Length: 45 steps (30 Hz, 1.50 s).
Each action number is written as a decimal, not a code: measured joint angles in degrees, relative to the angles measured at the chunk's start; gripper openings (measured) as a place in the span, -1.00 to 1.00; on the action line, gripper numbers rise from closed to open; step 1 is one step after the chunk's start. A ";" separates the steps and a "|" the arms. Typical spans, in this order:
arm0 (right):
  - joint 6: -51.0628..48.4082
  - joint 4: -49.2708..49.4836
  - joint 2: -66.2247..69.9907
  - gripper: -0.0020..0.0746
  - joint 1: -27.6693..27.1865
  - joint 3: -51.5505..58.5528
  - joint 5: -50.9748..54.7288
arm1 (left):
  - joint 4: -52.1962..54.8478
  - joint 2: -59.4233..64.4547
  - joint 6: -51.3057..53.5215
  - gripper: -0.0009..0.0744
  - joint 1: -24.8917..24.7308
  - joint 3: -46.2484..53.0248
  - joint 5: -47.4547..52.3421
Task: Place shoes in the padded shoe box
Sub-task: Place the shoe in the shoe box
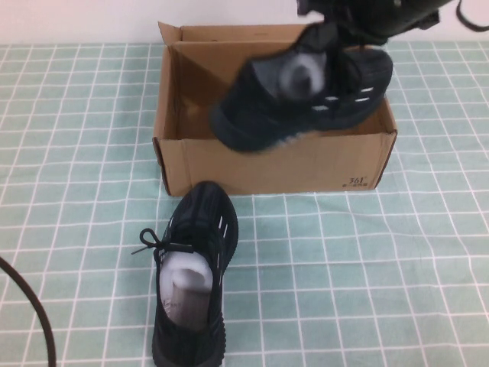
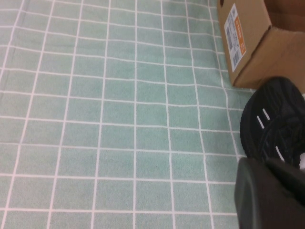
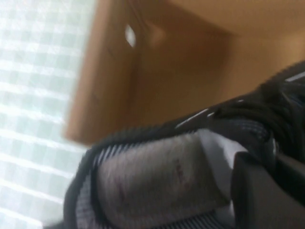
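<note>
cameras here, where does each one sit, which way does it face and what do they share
High view: raised on the robot's side, angled down at the checked cloth, the cardboard box, a shoe on the cloth; the right gripper holds the lifted shoe over the box.
Left wrist view: well above the cloth, facing the box corner and the resting shoe; the left gripper shows, shut.
Right wrist view: right above the held shoe, facing into the box; the right gripper shows.
Shared: the box appears in all three.
</note>
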 joint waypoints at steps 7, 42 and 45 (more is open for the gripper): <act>-9.27 15.51 4.42 -0.97 -3.35 0.00 -6.06 | 0.00 0.00 0.00 -0.99 0.00 0.00 0.09; -24.21 28.87 18.59 -0.97 -5.03 -14.61 -12.61 | 0.00 0.00 0.00 -0.99 0.00 0.00 0.67; -24.21 28.98 20.40 -0.97 -5.03 -14.93 -13.27 | 0.00 0.00 0.00 -0.99 0.00 0.00 0.78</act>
